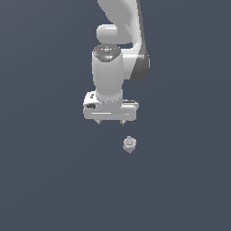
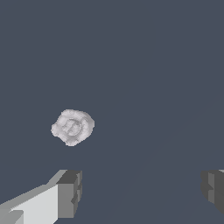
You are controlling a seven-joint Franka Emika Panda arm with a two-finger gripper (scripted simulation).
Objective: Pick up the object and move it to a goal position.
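While the gripper [image 1: 111,122] hangs wide open and empty at frame centre, the object [image 1: 129,144] sits just below-right of it, ungrasped, so approach, grasp and transfer to goal all remain.

Your white arm [image 1: 122,40] comes down from above with its wrist vertical, and your gripper [image 1: 111,122] points straight down, its two short fingers [image 2: 70,192] spread wide apart, holding nothing.
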